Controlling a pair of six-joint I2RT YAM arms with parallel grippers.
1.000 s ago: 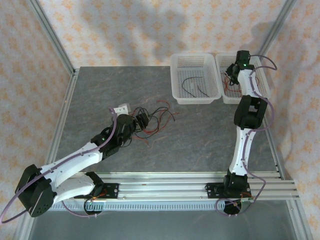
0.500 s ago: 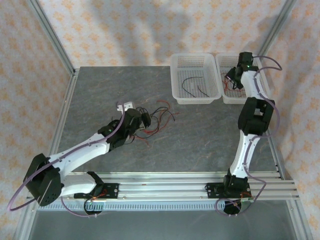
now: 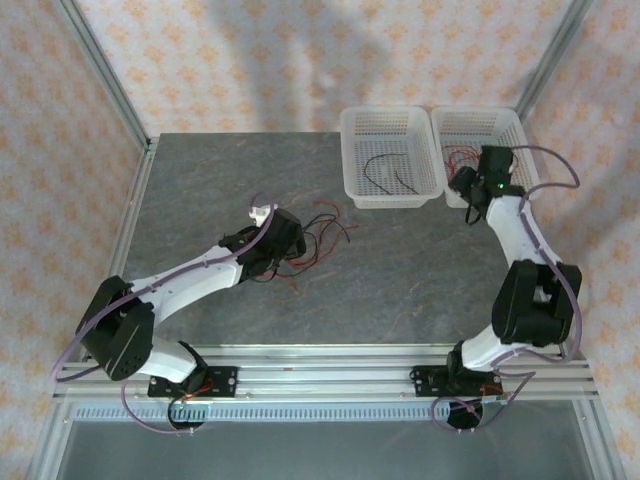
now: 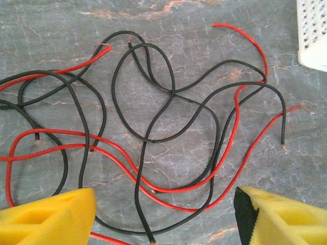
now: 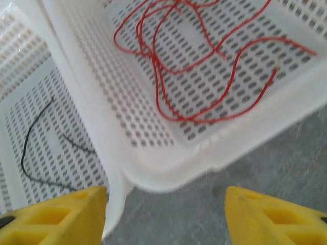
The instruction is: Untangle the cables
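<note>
"Left gripper (image 4: 164,217)?"
"Jaws apart, nothing held, above the cables (image 4: 168,132) tangled on the table (image 4: 51,30)."
"Right gripper (image 5: 166,214)?"
"Apart too, empty, near the basket (image 5: 153,171) holding loose red wires (image 5: 173,66)."

Both arms are one build, we note: left arm (image 3: 185,285) and right arm (image 3: 512,222) have smooth white link shells and blocky black joint housings; a thin purple cable (image 3: 548,150) loops alongside each; a small green light (image 3: 499,185) glows on the right wrist housing; left fingers (image 4: 51,217) and right fingers (image 5: 51,217) are yellow wedges; one left finger shows a black inner edge.
</note>
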